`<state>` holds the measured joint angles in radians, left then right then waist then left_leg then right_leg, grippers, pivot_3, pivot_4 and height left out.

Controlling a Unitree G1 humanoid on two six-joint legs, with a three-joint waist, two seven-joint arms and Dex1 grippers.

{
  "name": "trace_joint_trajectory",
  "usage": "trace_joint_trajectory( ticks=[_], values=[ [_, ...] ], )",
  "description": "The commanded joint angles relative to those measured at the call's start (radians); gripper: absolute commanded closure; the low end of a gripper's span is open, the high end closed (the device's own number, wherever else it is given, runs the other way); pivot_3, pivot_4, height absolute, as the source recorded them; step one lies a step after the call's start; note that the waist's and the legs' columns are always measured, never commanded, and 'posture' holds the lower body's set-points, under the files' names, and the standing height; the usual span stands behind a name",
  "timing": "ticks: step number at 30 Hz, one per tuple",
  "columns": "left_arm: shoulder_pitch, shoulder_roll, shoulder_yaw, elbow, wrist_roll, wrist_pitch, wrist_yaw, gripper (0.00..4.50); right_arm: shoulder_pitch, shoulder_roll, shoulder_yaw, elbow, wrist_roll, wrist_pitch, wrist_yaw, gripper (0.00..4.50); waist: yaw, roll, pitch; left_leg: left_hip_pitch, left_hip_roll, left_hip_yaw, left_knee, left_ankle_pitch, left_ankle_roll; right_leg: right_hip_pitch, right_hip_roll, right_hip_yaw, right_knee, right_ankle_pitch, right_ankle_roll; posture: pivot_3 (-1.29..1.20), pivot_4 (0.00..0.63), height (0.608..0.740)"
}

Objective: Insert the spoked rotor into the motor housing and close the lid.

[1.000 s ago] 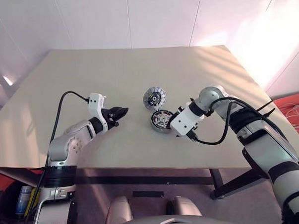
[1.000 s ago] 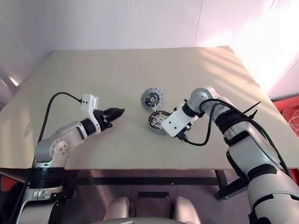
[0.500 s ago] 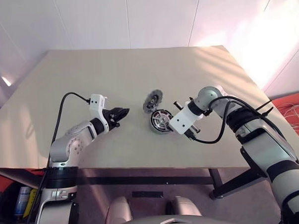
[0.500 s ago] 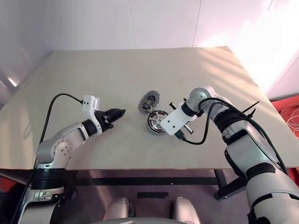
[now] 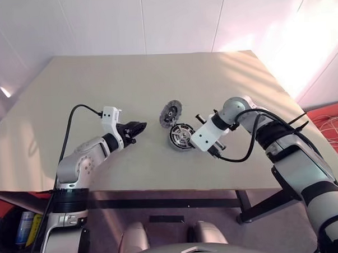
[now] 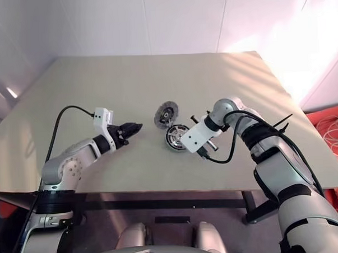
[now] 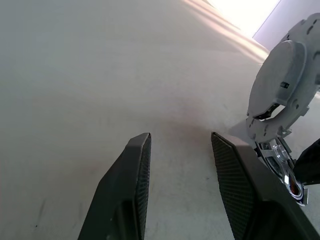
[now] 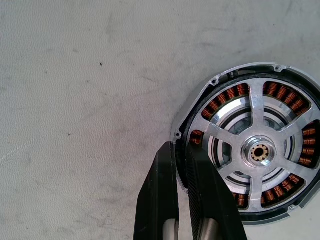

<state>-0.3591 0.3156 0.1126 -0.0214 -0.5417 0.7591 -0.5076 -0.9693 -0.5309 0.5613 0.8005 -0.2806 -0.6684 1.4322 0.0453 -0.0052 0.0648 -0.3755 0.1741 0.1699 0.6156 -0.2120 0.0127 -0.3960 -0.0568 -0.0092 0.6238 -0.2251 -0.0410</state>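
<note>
Right pincer [image 8: 181, 165] clamped on rim of motor housing [image 8: 250, 150], likely steadying it on tabletop [image 5: 128, 83]. Lid stands tilted just behind. Left pincer [image 7: 180, 150] half-open, empty, waiting nearby.

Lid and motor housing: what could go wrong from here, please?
1. The lid stands tilted on its edge beside the motor housing; it may topple or roll away.
2. The right gripper has its jaws shut only on the housing's thin rim, so the housing might slip or tip if lifted.
</note>
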Motion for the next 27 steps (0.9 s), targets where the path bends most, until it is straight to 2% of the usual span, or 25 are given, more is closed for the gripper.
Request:
trace_joint_trajectory(
  ticks=[1, 8, 11, 15, 19, 21, 24, 27],
  values=[
    [-0.005, -0.003, 0.007, -0.029, 0.001, -0.019, 0.006, 2.48, -0.011, -0.012, -0.065, -0.103, 0.076, 0.092, 0.022, 4.49, 0.000, 0.000, 0.000, -0.001, 0.000, 0.000, 0.000, 0.000, 0.000, -0.002, 0.000, 0.000, 0.000, 0.000, 0.000, 0.00, 0.000, 0.740],
    [0.025, -0.010, 0.017, -0.048, -0.005, -0.023, 0.019, 2.48, 0.011, -0.036, -0.111, -0.322, 0.136, 0.447, 0.083, 4.49, 0.002, 0.000, 0.000, -0.008, 0.001, 0.000, 0.000, 0.001, 0.005, -0.007, 0.000, -0.002, -0.001, 0.000, 0.000, 0.00, 0.000, 0.740],
    [0.040, -0.007, 0.025, -0.059, -0.008, -0.023, 0.024, 2.48, 0.021, -0.035, -0.123, -0.422, 0.152, 0.659, 0.099, 4.49, 0.003, 0.000, 0.001, -0.007, 0.001, 0.000, 0.000, 0.002, 0.004, -0.007, 0.000, -0.002, -0.001, 0.000, 0.000, 0.00, 0.000, 0.740],
    [0.056, -0.001, 0.043, -0.072, -0.013, -0.021, 0.034, 2.48, 0.003, 0.001, -0.134, -0.585, 0.212, 1.101, 0.116, 4.49, 0.005, 0.000, 0.001, -0.007, 0.001, -0.001, 0.000, 0.002, 0.004, -0.007, 0.000, -0.002, 0.000, 0.000, 0.000, 0.00, 0.000, 0.740],
    [0.071, 0.012, 0.063, -0.084, -0.016, -0.019, 0.039, 2.48, -0.075, 0.098, -0.137, -0.637, 0.252, 1.540, 0.024, 4.49, 0.002, 0.001, 0.001, -0.006, 0.002, -0.001, -0.001, 0.002, 0.000, -0.006, 0.001, -0.003, 0.001, 0.000, 0.000, 0.00, 0.000, 0.740],
    [0.074, 0.014, 0.067, -0.087, -0.016, -0.019, 0.041, 2.48, -0.091, 0.114, -0.134, -0.652, 0.266, 1.637, -0.010, 4.49, 0.008, 0.001, 0.001, -0.006, 0.002, -0.002, -0.001, 0.002, -0.003, -0.007, 0.001, -0.004, 0.001, 0.000, 0.000, 0.00, 0.000, 0.740],
    [0.081, 0.036, 0.099, -0.096, -0.017, -0.021, 0.047, 2.48, -0.149, 0.246, -0.161, -0.556, 0.273, 1.891, -0.183, 4.49, 0.018, 0.002, 0.002, -0.006, 0.002, -0.003, -0.001, 0.004, -0.007, -0.006, 0.001, -0.004, 0.001, 0.000, 0.000, 0.00, 0.000, 0.740],
    [0.090, 0.054, 0.121, -0.113, -0.024, -0.015, 0.053, 2.48, -0.167, 0.316, -0.184, -0.453, 0.267, 1.980, -0.326, 4.49, 0.024, 0.002, 0.002, -0.005, 0.002, -0.003, -0.004, 0.006, -0.011, -0.007, 0.001, -0.004, 0.001, 0.000, -0.001, 0.00, 0.000, 0.740]
  ],
)
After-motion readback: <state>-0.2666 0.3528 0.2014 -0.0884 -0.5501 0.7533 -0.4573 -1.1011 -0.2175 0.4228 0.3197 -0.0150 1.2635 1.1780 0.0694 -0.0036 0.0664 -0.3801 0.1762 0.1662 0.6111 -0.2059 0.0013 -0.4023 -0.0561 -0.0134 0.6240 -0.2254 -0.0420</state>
